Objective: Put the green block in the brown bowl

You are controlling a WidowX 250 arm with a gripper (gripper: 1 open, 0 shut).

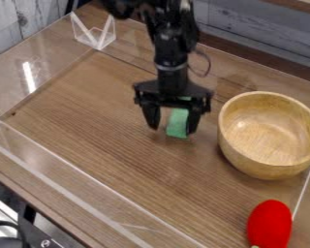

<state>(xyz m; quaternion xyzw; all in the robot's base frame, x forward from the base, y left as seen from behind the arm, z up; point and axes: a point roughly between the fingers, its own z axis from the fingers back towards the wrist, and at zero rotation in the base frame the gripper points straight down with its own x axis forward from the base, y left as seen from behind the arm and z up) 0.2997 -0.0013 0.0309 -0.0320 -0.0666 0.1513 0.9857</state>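
Pincer (173,116): apart, straddling the small mint-green rectangular block (178,123).
Block: probably light, stiff, matte; take it across its narrow sides.
Bowl: round tan wooden bowl (269,134) near, beside your pincer.

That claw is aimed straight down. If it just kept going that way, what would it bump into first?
Most likely the green block: the open gripper points down with its fingers either side of it. The fingertips may reach the wooden table at about the same moment; depth is hard to judge from this single view.
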